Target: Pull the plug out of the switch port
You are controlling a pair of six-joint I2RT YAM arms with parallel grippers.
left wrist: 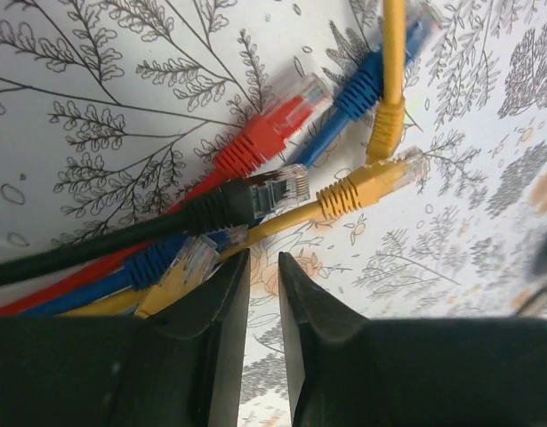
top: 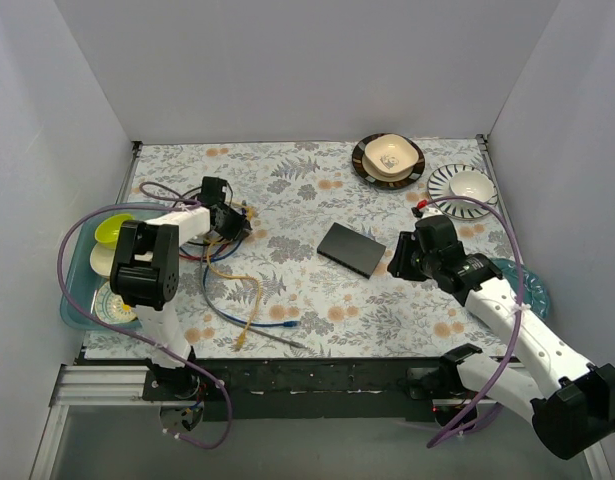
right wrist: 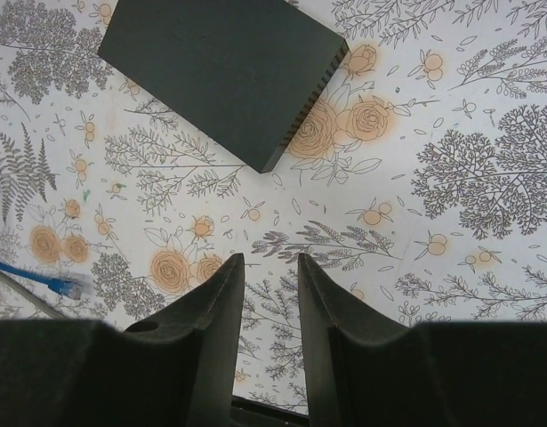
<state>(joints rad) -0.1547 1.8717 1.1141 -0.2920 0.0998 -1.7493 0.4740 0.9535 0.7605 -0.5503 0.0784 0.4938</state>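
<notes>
The switch [top: 351,249], a flat dark-grey box, lies mid-table and also shows at the top of the right wrist view [right wrist: 220,71]. No cable shows in it in either view. My right gripper [top: 399,256] hovers just right of the switch, its jaws part open and empty [right wrist: 270,267]. My left gripper [top: 232,220] is at the left over a pile of loose cables, its jaws nearly shut on nothing [left wrist: 262,262]. Just ahead of it lie a red plug [left wrist: 273,129], a black plug [left wrist: 255,196], a yellow plug [left wrist: 371,187] and a blue plug [left wrist: 371,82].
Blue and yellow cables [top: 249,305] trail toward the front edge, with a blue plug [right wrist: 61,285] far to the left of my right jaws. Stacked bowls [top: 390,158] and a striped plate with a bowl [top: 465,185] stand at the back right. A teal tray [top: 79,300] of dishes sits far left.
</notes>
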